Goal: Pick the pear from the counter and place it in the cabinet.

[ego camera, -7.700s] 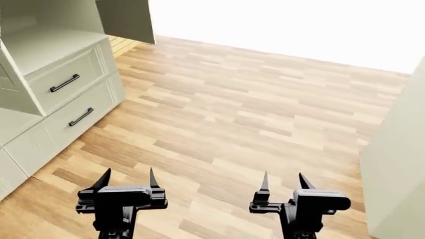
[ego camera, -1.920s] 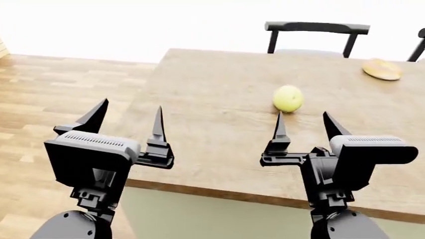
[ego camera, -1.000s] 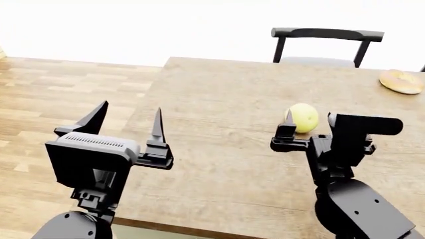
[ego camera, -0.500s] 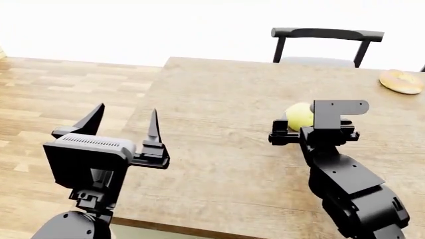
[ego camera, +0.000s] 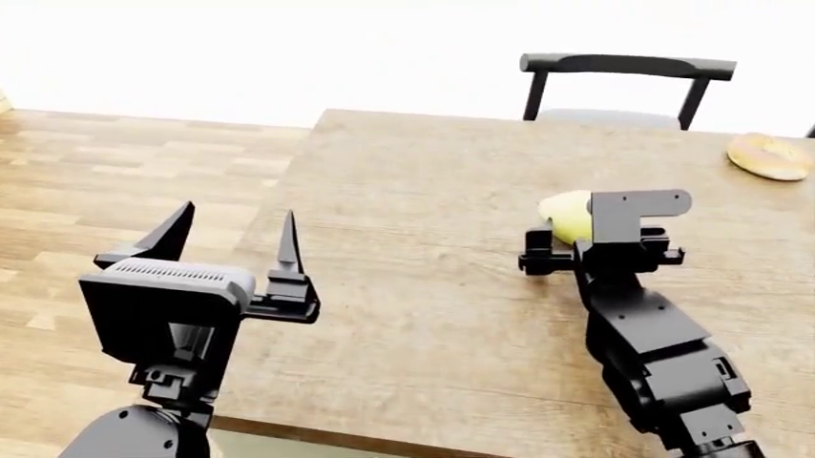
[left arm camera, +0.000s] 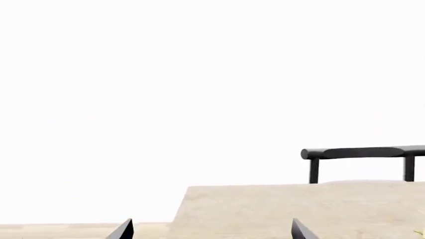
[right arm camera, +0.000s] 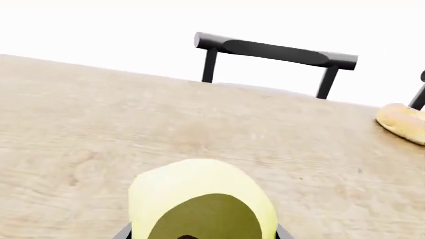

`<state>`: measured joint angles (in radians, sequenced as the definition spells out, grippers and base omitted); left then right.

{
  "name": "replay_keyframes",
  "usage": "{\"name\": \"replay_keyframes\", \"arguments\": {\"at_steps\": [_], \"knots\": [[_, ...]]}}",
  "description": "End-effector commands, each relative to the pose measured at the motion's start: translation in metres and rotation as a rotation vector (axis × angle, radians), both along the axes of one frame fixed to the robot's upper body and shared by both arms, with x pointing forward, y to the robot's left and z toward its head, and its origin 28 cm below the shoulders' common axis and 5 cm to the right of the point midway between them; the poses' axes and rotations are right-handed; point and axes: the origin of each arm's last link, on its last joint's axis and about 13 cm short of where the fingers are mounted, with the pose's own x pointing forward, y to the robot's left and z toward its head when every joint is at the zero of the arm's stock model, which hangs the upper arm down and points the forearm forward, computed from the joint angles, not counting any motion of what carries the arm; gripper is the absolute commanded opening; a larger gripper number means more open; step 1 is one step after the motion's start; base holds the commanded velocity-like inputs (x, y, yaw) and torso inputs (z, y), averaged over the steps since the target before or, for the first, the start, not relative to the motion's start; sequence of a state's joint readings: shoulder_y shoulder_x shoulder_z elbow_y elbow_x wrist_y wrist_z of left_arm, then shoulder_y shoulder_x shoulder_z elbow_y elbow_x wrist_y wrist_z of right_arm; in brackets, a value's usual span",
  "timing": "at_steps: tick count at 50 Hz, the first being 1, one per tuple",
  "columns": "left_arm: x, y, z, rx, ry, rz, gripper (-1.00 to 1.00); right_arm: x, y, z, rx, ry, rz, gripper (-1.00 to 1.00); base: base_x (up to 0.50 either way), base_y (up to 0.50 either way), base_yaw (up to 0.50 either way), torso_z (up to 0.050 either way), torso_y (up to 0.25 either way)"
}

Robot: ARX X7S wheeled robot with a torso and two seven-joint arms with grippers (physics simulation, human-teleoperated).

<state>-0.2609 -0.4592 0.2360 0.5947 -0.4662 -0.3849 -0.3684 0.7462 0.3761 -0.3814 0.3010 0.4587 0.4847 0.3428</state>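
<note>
The pale yellow pear [ego camera: 562, 212] lies on the brown wood-grain counter [ego camera: 421, 191], right of its middle. My right gripper [ego camera: 575, 239] reaches over it from the near side, its body covering part of the fruit. In the right wrist view the pear [right arm camera: 199, 194] fills the space between the two fingers, which press against its sides; the right gripper [right arm camera: 202, 231] is shut on it. My left gripper [ego camera: 232, 224] hangs open and empty off the counter's left near corner. The left wrist view shows its tips wide apart, the left gripper [left arm camera: 211, 231] facing the counter [left arm camera: 265, 209]. The cabinet is out of view.
A black chair [ego camera: 624, 67] stands behind the counter's far edge. A flat orange-yellow round thing [ego camera: 769, 156] lies at the far right of the top. Wooden floor [ego camera: 114, 181] stretches to the left of the counter.
My right gripper has come down over the pear and closed on it; the pear has tipped slightly leftward. The left gripper has sunk a little.
</note>
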Motion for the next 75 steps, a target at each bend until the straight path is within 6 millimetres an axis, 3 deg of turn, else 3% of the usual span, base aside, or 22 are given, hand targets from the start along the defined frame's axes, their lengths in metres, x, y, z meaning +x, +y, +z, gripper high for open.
{"name": "replay_keyframes", "arguments": {"at_steps": [1, 7, 9, 18, 28, 52, 75], "knots": [[0.001, 0.001, -0.002, 0.001, 0.004, 0.003, 1.0, -0.007, 0.005, 0.004, -0.032, -0.067, 0.035, -1.0, 0.0, 0.0, 0.0, 0.0, 0.0], [0.002, 0.0, -0.003, 0.002, 0.009, 0.003, 1.0, -0.033, 0.01, 0.044, 0.015, -0.329, 0.007, -1.0, 0.0, 0.0, 0.0, 0.0, 0.0], [0.002, -0.001, -0.003, 0.003, 0.011, 0.001, 1.0, -0.042, 0.013, 0.049, 0.021, -0.367, 0.015, -1.0, 0.0, 0.0, 0.0, 0.0, 0.0], [0.005, -0.002, -0.009, 0.0, 0.028, 0.005, 1.0, -0.066, 0.025, 0.035, 0.037, -0.34, 0.128, -1.0, 0.0, 0.0, 0.0, 0.0, 0.0], [0.005, -0.002, -0.012, -0.01, 0.043, 0.012, 1.0, -0.092, 0.032, 0.028, 0.096, -0.435, 0.181, -1.0, 0.0, 0.0, 0.0, 0.0, 0.0], [-0.005, 0.007, 0.001, -0.059, -0.002, 0.075, 1.0, -0.117, 0.038, 0.019, 0.218, -0.448, 0.193, -1.0, 0.0, 0.01, 0.0, 0.0, 0.0], [-0.005, 0.007, -0.003, -0.052, 0.008, 0.073, 1.0, -0.117, 0.042, 0.015, 0.16, -0.451, 0.213, -1.0, -0.06, 0.45, 0.0, 0.0, 0.0]]}}
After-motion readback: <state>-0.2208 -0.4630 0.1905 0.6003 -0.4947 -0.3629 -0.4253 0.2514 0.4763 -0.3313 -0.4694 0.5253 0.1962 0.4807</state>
